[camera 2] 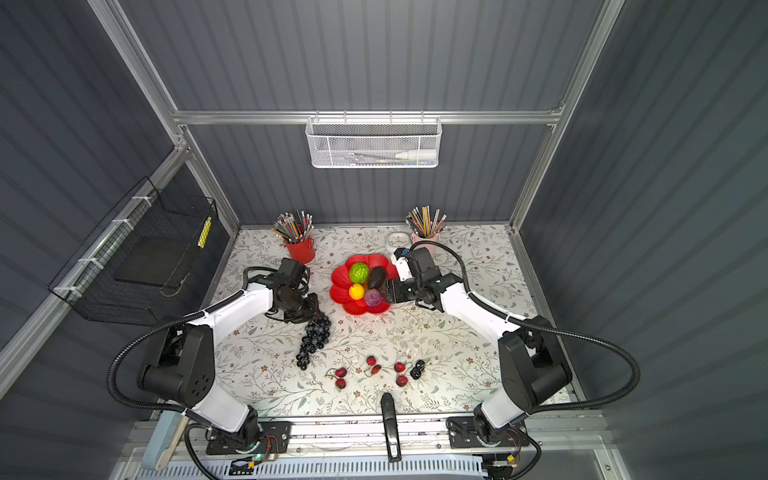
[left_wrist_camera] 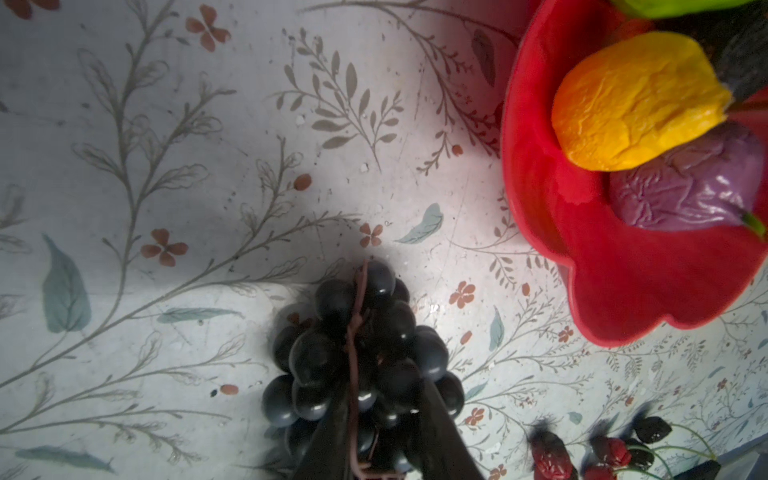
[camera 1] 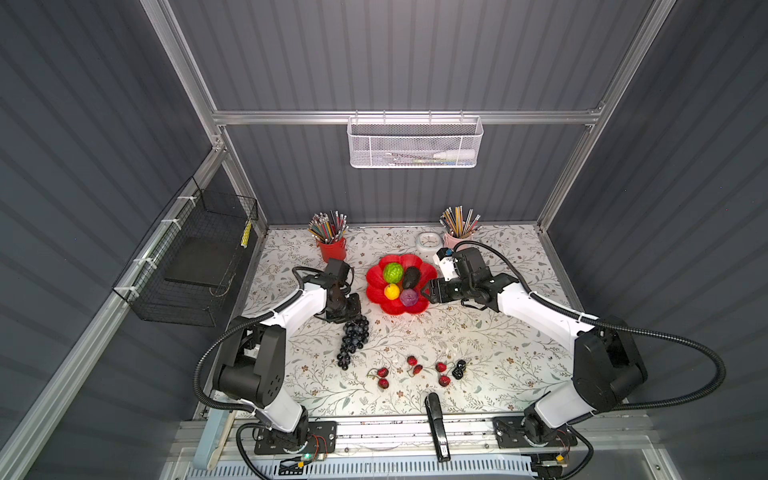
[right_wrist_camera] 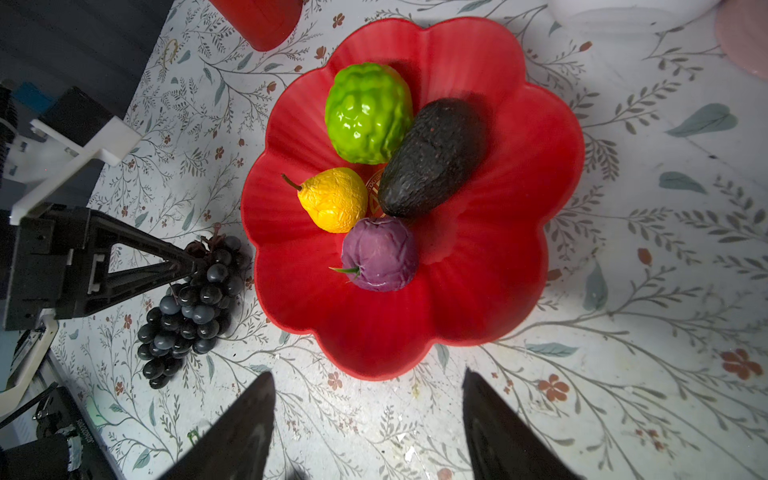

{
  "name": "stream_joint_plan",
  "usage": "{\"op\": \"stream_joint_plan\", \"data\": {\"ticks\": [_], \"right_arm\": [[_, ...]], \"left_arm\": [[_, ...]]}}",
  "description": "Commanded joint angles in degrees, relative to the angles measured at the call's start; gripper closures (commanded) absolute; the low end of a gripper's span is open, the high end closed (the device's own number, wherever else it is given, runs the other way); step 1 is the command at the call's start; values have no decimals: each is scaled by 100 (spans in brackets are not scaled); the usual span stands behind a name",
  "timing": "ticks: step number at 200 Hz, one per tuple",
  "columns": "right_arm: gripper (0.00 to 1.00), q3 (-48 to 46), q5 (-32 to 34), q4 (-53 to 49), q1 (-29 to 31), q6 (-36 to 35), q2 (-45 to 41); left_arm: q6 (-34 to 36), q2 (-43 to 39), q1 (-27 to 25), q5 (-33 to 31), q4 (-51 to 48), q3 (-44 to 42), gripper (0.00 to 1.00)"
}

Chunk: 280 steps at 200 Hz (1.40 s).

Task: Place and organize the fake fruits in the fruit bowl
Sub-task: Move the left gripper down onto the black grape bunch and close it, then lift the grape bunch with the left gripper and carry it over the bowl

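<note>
On the floral tabletop point(camera 1: 498, 345), the fruit bowl point(right_wrist_camera: 478, 291) holds green ball, avocado, pear and purple fruit. Just beside the bowl, the left gripper point(right_wrist_camera: 189, 264) is closing around the grape bunch point(right_wrist_camera: 195, 303). The right gripper point(right_wrist_camera: 368, 419) hovers near the bowl's rim, jaws apart and empty. Cherries point(camera 1: 415, 370) lie well apart from the bowl

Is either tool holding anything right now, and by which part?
Left tool holds nothing yet; it is closing around the dark plastic grape bunch at its stem end. Right tool is open, holding nothing.
</note>
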Motion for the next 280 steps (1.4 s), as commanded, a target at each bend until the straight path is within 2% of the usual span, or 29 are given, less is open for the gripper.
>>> {"op": "stream_joint_plan", "data": {"ticks": [1,71,116,129,198,246,262,280], "right_arm": [[29,-43,-83,84,27,38,77],[29,-120,-78,147,31,56,41],[29,-106,-80,182,31,56,53],[29,-79,-77,178,28,47,62],[29,84,-79,197,28,-23,102],[28,309,-187,131,-48,-98,7],[28,394,-252,112,-131,-120,-41],[28,416,-295,163,-255,-92,-112]], "left_arm": [[-41,-119,37,154,-149,-86,83],[-6,-226,40,-13,-255,23,94],[161,-410,39,-24,-578,246,95],[259,-440,39,-59,-814,395,100],[389,-891,32,313,-1392,868,100],[488,-1118,22,645,-1684,1584,100],[438,-1049,5,697,-1749,2005,100],[408,-857,-52,1102,-1758,2691,100]]}}
